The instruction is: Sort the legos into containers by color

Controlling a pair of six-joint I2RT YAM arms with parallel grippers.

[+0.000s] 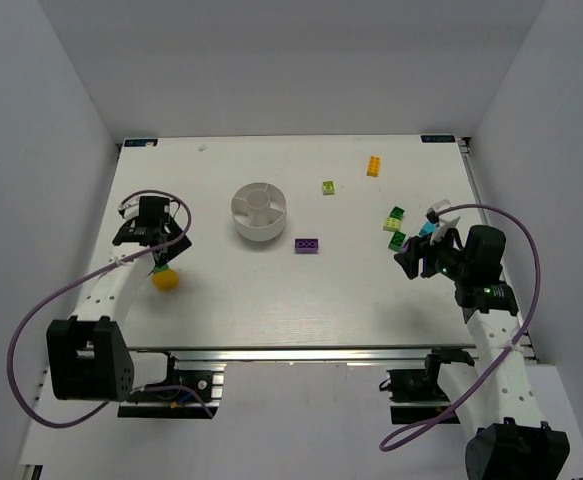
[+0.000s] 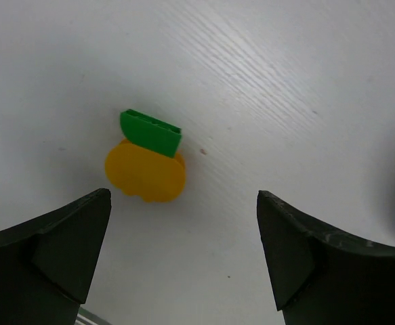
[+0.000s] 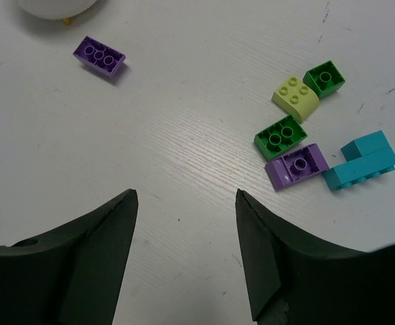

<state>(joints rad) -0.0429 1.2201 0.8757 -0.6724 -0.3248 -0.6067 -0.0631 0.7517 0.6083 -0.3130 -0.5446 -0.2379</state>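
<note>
Top external camera looks down on a white table (image 1: 221, 310) where a round white dish (image 1: 259, 212), split into wedge compartments around a central well, sits left of centre. A purple brick (image 1: 307, 245) lies just beside the dish on its near right. A lime brick (image 1: 328, 188) lies farther right and an orange brick (image 1: 373, 166) lies near the far edge, all on the tabletop outside the dish.

At the left, the left pincer (image 2: 183, 261) hangs over a rounded yellow block (image 2: 146, 175) with a green piece (image 2: 151, 131) touching its far edge. The left wrist view shows both dark fingers spread wide to either side, clear of the block and holding nothing. The block rests on the table near the left edge, well apart from the dish.

At the right, the right pincer (image 3: 185, 250) is parted with only tabletop between its fingers, gripping nothing. The right wrist view shows a cluster to the right of the fingers: a curved pale-green brick (image 3: 295, 97) just beside a small dark green brick (image 3: 324, 78), a larger dark green brick (image 3: 280, 135) against a lilac brick (image 3: 297, 166), and a cyan brick (image 3: 363, 161) just beside the lilac one. All lie on the table, well apart from the dish.
</note>
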